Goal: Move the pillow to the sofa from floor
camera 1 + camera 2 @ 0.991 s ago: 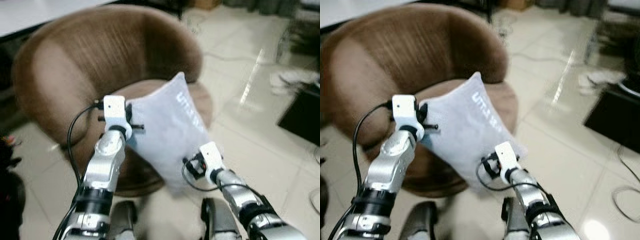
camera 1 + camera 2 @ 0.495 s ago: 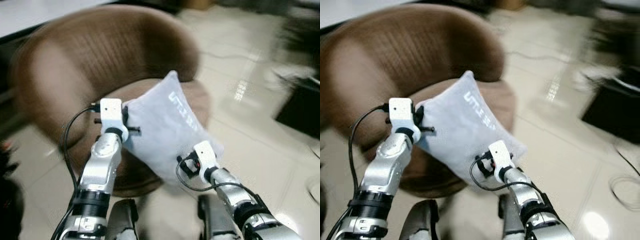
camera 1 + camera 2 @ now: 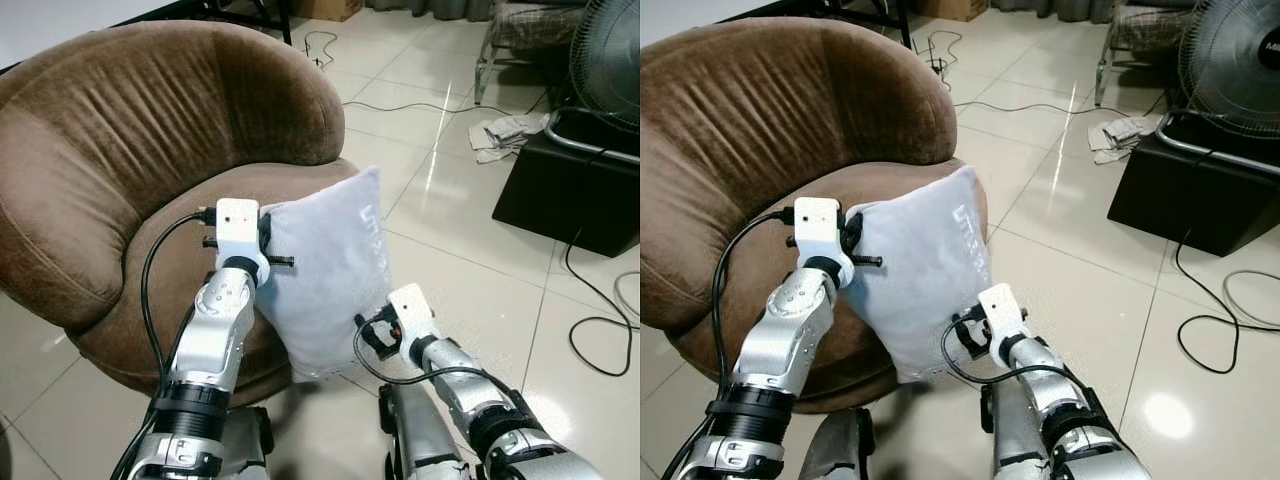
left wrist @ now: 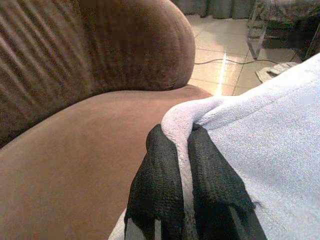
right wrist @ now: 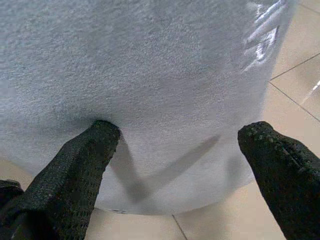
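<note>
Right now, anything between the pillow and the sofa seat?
Nothing visible. The pillow hangs just over the front edge of the brown sofa, whose seat looks bare. The left gripper pinches a pillow corner; the right gripper is open against its lower face.

Pale grey pillow (image 3: 325, 270) — upright, over sofa (image 3: 150, 130)

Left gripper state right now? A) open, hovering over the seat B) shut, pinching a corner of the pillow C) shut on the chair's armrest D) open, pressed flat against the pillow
B: the left gripper has both black fingers clamped on a corner fold of the pillow above the sofa seat.
</note>
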You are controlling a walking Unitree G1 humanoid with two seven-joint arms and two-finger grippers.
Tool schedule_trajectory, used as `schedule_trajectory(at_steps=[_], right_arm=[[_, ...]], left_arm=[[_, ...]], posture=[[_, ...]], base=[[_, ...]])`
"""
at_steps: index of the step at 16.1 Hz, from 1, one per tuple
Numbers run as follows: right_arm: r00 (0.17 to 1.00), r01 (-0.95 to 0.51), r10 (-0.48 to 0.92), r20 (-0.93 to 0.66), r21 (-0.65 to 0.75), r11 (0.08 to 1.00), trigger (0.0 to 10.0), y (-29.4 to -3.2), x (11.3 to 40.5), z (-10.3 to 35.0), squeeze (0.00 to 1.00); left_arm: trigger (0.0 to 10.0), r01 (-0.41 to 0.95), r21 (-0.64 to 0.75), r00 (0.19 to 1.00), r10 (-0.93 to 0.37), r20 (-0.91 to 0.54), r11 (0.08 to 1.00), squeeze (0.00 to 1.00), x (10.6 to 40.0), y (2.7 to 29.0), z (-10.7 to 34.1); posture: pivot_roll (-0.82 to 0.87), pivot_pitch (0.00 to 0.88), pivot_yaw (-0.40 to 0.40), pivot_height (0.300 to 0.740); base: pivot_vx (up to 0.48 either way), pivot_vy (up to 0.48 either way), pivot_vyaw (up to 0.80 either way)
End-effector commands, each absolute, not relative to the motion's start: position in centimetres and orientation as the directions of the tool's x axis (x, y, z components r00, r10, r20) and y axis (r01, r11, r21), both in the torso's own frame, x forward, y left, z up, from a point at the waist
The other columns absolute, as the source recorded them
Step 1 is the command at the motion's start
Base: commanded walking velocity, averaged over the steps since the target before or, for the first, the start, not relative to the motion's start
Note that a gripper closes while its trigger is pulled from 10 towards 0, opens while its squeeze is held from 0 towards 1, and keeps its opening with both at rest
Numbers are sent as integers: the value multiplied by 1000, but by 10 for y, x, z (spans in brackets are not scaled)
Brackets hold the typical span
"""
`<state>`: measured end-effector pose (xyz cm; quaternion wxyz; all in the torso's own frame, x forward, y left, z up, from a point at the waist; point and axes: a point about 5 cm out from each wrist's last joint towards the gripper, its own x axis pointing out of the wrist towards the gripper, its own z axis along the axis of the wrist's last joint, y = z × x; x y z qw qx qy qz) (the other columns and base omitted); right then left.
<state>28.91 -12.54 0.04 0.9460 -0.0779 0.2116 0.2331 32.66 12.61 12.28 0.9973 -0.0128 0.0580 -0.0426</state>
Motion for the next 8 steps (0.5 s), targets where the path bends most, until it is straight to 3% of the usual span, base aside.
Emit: schedule_trajectory(at_steps=[1, 2, 3, 8], right_arm=[[803, -480, 416, -427, -50, 876, 10000, -124, 290, 2, 0], [803, -481, 418, -425, -50, 875, 10000, -124, 290, 3, 0], [803, -495, 433, -410, -53, 867, 10000, -122, 290, 4, 0], [802, -493, 425, -420, -65, 867, 10000, -123, 291, 4, 0]], left_arm=[[10000, 60, -31, 994, -62, -91, 998, 0, 328, 132, 128], [10000, 63, -31, 994, -66, -85, 998, 0, 328, 132, 129], [10000, 65, -25, 995, -67, -71, 998, 0, 328, 132, 131], [10000, 75, -17, 994, -76, -73, 997, 0, 326, 130, 129]], posture=[[-104, 0, 79, 574], [-104, 0, 79, 574], [-104, 0, 78, 574], [-103, 0, 75, 574]], base=[[0, 480, 0], [0, 480, 0], [0, 0, 0], [0, 0, 645]])
